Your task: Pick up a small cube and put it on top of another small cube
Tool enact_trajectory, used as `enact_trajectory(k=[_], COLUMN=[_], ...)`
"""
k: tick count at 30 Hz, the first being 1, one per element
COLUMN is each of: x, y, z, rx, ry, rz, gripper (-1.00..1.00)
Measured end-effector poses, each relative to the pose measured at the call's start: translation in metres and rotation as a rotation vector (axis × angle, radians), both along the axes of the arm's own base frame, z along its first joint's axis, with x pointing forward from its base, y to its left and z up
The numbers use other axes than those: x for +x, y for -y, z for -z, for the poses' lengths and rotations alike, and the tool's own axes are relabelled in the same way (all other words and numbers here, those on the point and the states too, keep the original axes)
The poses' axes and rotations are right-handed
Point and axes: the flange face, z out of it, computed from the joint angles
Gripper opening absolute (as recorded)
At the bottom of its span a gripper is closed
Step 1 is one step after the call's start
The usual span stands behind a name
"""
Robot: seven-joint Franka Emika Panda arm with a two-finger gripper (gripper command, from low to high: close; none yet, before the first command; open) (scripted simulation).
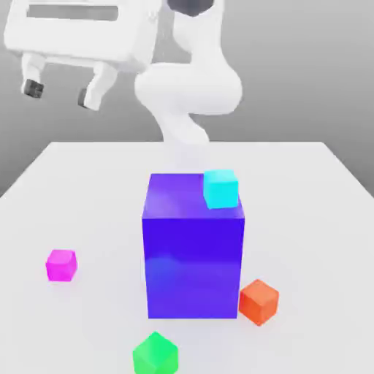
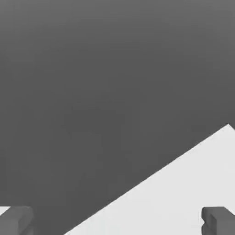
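Magenta-pink small cube [image 1: 61,265]: glossy, resting on the white table [image 1: 314,204] toward the exterior view's left, alone, well apart from every other item and untouched. Big blue-purple block [image 1: 193,256]: tall, upright, standing near the middle of the table, to the exterior view's right of the magenta cube. Cyan cube [image 1: 220,189]: small, sitting on the top face of the blue-purple block, at the corner toward the exterior view's right, its front reaching the block's upper front edge. Orange cube [image 1: 258,301]: small, on the table just beside the lower corner of the block on the exterior view's right, turned slightly askew. Green cube [image 1: 155,354]: small, on the table in front of the block, nearest the camera, rotated so one corner faces forward. Robot arm [image 1: 193,88]: white, rising behind the block from the far side of the table. Gripper [image 1: 62,91]: white body with two dark-tipped fingers [image 1: 32,88], raised high above the table at the exterior view's upper left, above and behind the magenta cube; fingers spread wide apart, nothing between them. Hand view: the two grey fingertips [image 2: 16,220] sit far apart at opposite sides, with a corner of the white table surface [image 2: 183,193] against a grey background.
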Motion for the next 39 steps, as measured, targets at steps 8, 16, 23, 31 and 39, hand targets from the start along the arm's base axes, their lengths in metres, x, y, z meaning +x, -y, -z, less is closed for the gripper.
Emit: enact_trajectory(k=[8,16,23,31,39], x=[-0.031,-0.088,-0.149,-0.160,-0.163], y=[0.070,0.113,0.127,0.125,0.124], z=[0.107,0.201,0.268,0.307,0.346], rx=[0.106,0.246,0.396,0.459,0.456], ry=[-0.100,-0.167,-0.192,-0.179,-0.188], rz=[0.297,0.586,0.847,0.923,0.924], gripper=[0.00,0.00,0.00,0.00,0.00])
